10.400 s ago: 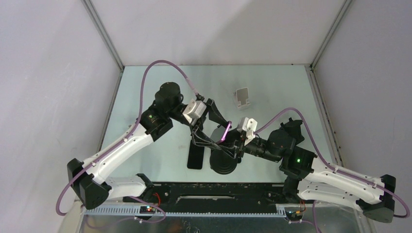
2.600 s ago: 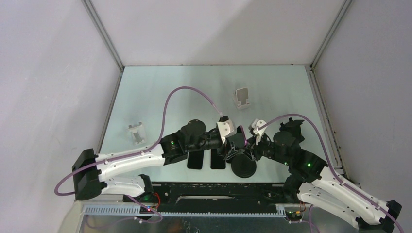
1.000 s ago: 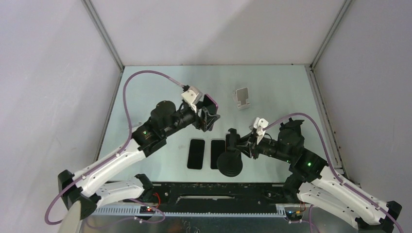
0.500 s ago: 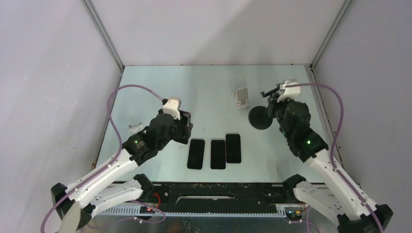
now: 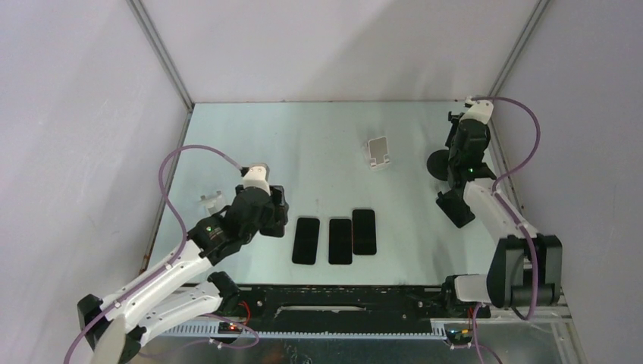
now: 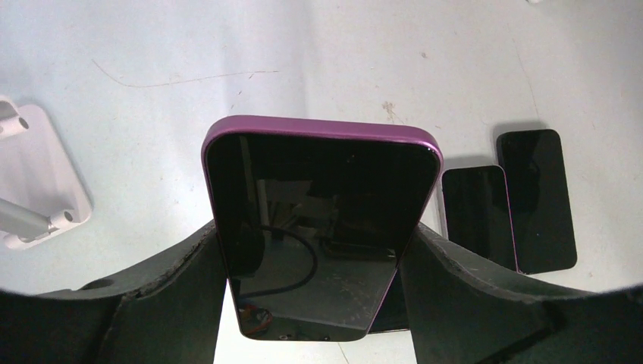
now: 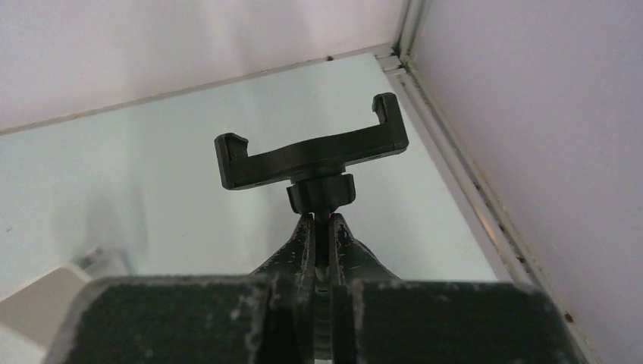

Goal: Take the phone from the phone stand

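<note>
Left gripper [image 6: 317, 239] clamped on the purple-cased phone [image 6: 322, 189]; the phone's lower edge is inside the frame. Right gripper [image 7: 322, 236] pinched narrow on the stem of the black phone stand [image 7: 311, 152], near the table's far right corner and well apart from the phone. Stand base hidden in the wrist view.

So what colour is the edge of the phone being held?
Purple, around the black-screened phone; clearest in the left wrist view.
</note>
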Robot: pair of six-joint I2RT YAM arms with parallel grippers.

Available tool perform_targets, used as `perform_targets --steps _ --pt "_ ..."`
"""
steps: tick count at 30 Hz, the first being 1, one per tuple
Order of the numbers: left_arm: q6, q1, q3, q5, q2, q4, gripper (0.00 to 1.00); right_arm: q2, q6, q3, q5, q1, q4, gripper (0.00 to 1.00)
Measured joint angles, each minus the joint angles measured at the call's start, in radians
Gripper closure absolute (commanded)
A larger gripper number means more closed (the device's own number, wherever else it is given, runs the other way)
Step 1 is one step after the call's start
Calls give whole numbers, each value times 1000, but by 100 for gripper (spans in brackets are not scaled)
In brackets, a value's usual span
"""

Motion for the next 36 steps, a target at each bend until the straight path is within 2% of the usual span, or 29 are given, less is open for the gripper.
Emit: perform_targets --steps 5,14,16,19,20,21,22,24,29,36 --pt "-18 13 0 -18 -9 -24 100 131 -24 71 29 -42 59 100" --pt "-43 31 -36 -20 -16 -45 100 243 -23 114 28 -101 97 99" --pt "-46 34 -43 -20 -16 -46 100 267 -18 121 29 -110 97 93" --pt "-54 43 -49 -19 -12 -51 100 291 -3 128 35 -115 104 73" --pt "-56 48 -49 -19 -10 -52 100 292 3 130 35 -115 102 63" --pt "-61 53 -49 -19 -5 -51 100 294 7 132 35 -115 103 58" --pt "-62 60 -49 -18 0 -51 100 294 13 134 32 -115 101 48" --pt "-67 71 -50 -17 11 -51 100 294 21 137 28 -115 98 39" --pt "-71 103 -62 -11 43 -52 100 291 34 146 19 -114 80 21" --pt "-72 141 -64 8 84 -43 100 205 64 146 5 -114 -29 10"
